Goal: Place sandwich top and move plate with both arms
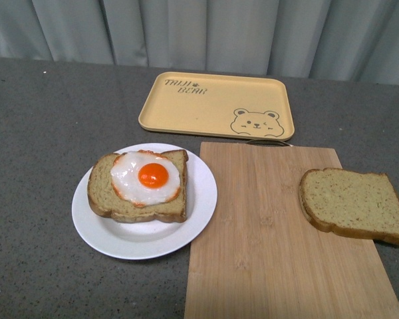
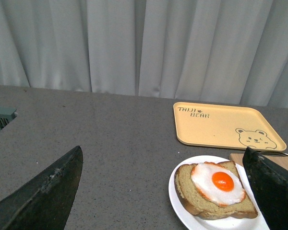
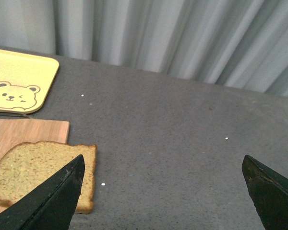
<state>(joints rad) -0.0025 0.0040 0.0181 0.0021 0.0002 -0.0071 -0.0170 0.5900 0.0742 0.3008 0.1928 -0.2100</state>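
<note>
Our left fingers and right fingers stand spread wide, holding nothing. The sandwich top lies at the board's right edge, overhanging the desk. It looks light, soft and crumbly, so we'd pinch that overhang gently. The plate, further left, has open desk left and near.

- A staged test set-up, more lab than home: a grey speckled table, with a plain grey curtain behind the tray.
- Kitchen props only: board and plate before the tray.
</note>
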